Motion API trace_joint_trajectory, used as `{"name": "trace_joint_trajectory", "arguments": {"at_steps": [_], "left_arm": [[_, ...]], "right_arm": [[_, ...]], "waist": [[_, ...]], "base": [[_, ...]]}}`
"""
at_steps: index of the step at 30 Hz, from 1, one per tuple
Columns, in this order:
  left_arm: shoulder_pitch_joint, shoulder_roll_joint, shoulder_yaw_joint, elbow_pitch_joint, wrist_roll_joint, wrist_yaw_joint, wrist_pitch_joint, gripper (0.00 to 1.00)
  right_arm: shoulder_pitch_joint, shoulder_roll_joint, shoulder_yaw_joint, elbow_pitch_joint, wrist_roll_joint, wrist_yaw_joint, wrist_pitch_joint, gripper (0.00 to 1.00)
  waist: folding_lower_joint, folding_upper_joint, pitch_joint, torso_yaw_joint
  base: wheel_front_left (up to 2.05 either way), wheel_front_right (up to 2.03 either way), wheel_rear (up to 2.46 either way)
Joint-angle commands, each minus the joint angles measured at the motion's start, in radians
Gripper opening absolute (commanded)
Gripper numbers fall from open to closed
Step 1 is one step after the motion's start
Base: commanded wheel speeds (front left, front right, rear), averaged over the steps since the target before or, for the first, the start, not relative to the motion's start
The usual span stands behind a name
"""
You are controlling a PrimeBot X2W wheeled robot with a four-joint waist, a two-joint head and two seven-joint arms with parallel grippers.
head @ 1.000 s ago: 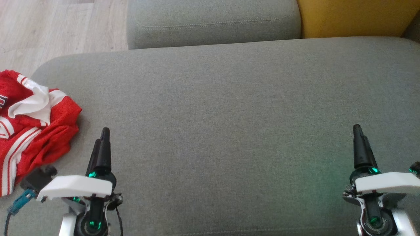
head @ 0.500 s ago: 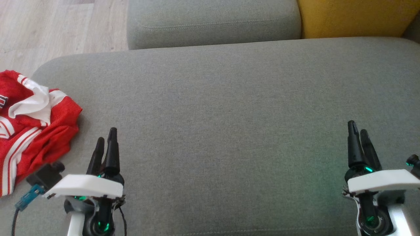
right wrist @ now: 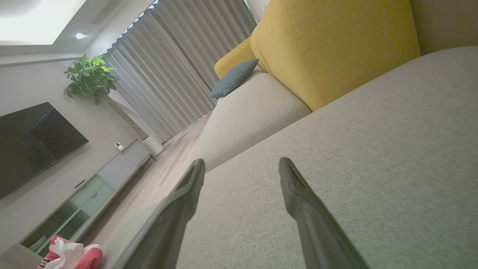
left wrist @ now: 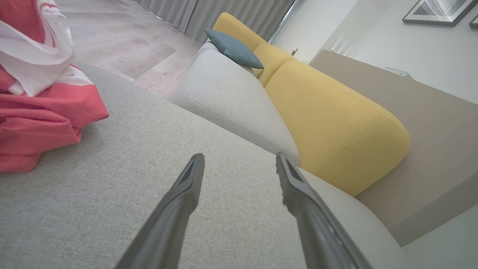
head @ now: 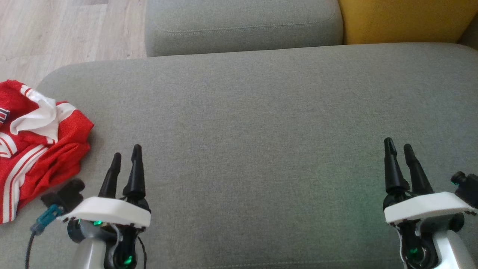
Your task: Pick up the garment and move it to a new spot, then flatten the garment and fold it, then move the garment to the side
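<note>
Both pincers wide open, empty. Left gripper (head: 127,151) sits over the grey seat cushion (head: 261,123), just beside the garment (head: 41,149); right gripper (head: 398,144) is well apart, near the cushion's right edge. The garment is a red-and-white heap at the cushion's left edge, untouched. Risks: a pinch may catch several layers, so it won't spread out; a sideways nudge could tip it onto the floor (head: 56,33); the blue connector (head: 45,219) near the hem may snag.

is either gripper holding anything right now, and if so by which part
Nothing is held. The left gripper and the right gripper are open and empty; the red garment lies crumpled on the grey cushion, apart from both.
</note>
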Motion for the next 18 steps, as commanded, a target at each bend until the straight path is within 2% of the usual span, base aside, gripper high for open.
{"name": "trace_joint_trajectory", "arguments": {"at_steps": [1, 18], "left_arm": [[-0.065, 0.015, 0.011, -0.038, 0.039, 0.006, -0.017, 1.00], [-0.070, 0.016, -0.009, -0.024, 0.239, 0.026, -0.063, 1.00]], "right_arm": [[-0.059, -0.023, 0.022, -0.042, -0.038, 0.003, -0.012, 1.00], [-0.050, -0.019, 0.036, -0.049, -0.258, 0.003, -0.016, 1.00]], "waist": [[0.0000, 0.0000, 0.000, 0.000], [0.0000, 0.0000, 0.006, -0.004]], "base": [[0.00, 0.00, 0.00], [0.00, 0.00, 0.00]]}}
